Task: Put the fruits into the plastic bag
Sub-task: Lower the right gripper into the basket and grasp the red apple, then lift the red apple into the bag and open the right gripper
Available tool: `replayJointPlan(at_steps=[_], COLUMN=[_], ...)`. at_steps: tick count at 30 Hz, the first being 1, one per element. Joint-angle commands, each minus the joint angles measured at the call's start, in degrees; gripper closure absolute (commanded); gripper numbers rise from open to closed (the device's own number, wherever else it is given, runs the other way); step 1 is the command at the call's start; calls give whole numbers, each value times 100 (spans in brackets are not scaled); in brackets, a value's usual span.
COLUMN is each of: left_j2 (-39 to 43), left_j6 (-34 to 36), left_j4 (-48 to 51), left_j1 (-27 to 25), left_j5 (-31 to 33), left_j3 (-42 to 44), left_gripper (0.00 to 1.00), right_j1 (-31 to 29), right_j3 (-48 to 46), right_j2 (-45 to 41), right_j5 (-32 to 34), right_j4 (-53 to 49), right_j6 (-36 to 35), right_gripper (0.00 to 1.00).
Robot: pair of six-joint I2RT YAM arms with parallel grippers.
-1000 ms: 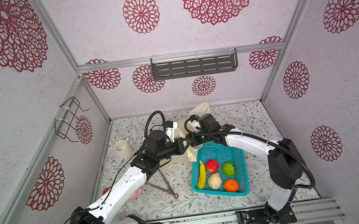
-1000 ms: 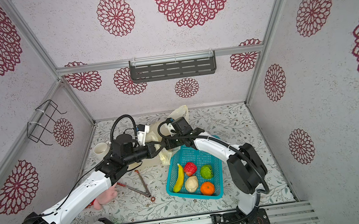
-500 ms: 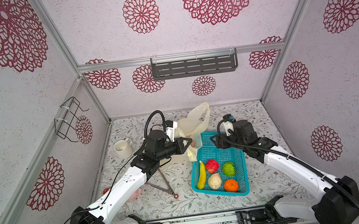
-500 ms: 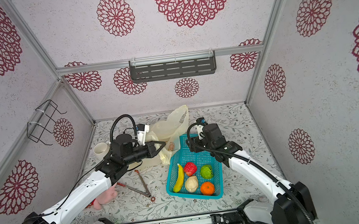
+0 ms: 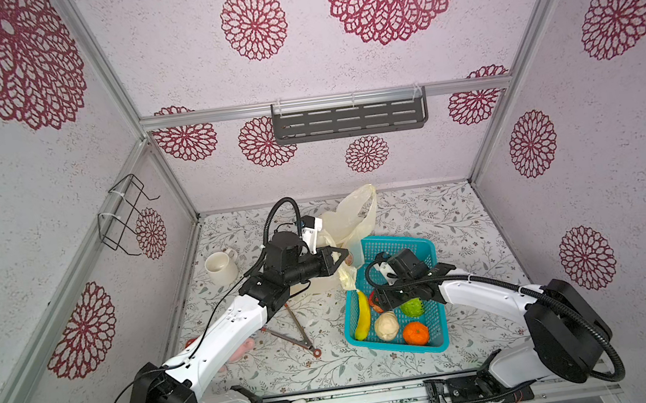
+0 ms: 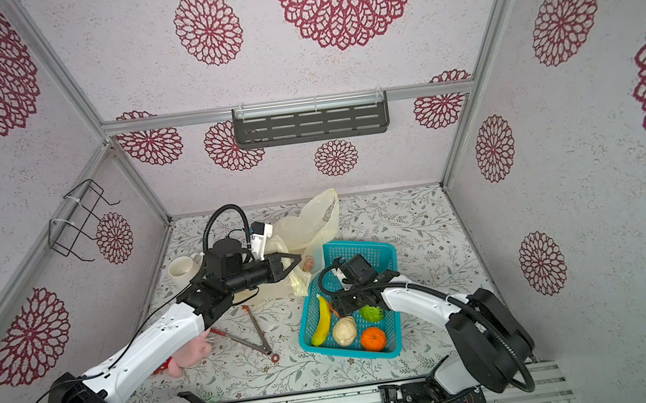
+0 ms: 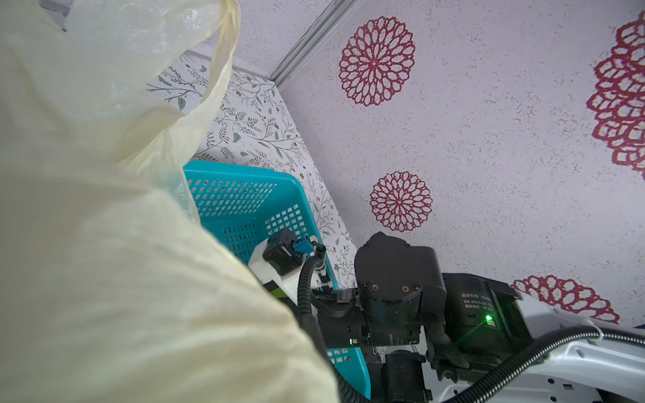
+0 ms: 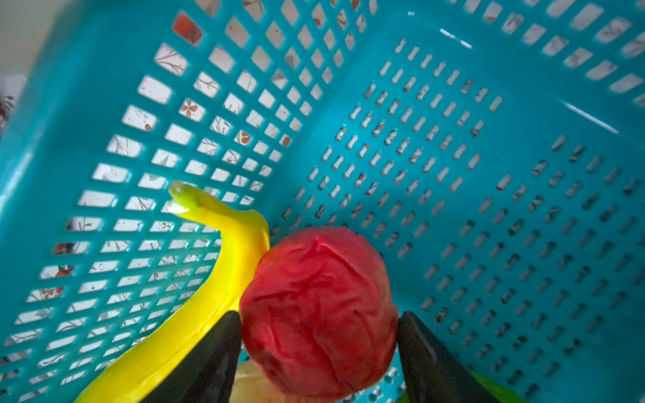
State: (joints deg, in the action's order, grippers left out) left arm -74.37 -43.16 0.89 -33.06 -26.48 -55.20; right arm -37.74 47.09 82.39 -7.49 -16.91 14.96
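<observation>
Right fingers (image 8: 209,359) left the plastic bag (image 5: 350,216), now straddle red ball (image 8: 317,314).

From above, the right gripper (image 5: 386,303) hides most of the red ball (image 5: 375,307), the left arm (image 5: 224,336) most of the pink toy (image 5: 243,349); the bag (image 7: 122,261) is blurred up close.

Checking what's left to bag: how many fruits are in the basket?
5: banana along the basket's left wall, red ball beside it, straddled by the right hand, green ball to its right, pear and tangerine at the near end. The arm or bag may hide more.
</observation>
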Motion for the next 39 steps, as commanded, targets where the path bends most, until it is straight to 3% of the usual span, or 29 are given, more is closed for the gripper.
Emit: replayJointPlan(at_steps=[1, 16, 18, 22, 25, 33, 39], left_j2=[19, -108, -146, -175, -149, -65, 8], left_j6=[-26, 9, 0, -15, 17, 131, 141], left_j4=[16, 17, 8, 4, 33, 73, 62], left_j1=[-8, -8, -8, -8, -8, -8, -8], left_j5=[-81, -110, -124, -149, -138, -165, -116], left_j3=[-152, -280, -294, -316, -316, -290, -213], left_gripper=[100, 100, 100, 100, 100, 100, 100], right_j1=[-23, -95, -94, -61, 78, 574, 498], right_j3=[90, 352, 369, 369, 371, 1056, 2109], right_j2=[145, 794, 789, 633, 327, -637, -191], right_j5=[101, 419, 463, 560, 759, 946, 246], right_j4=[-45, -231, -233, -241, -269, -156, 653], right_j6=[-186, -184, -190, -139, 42, 266, 294], right_gripper=[28, 21, 23, 41, 49, 48, 45])
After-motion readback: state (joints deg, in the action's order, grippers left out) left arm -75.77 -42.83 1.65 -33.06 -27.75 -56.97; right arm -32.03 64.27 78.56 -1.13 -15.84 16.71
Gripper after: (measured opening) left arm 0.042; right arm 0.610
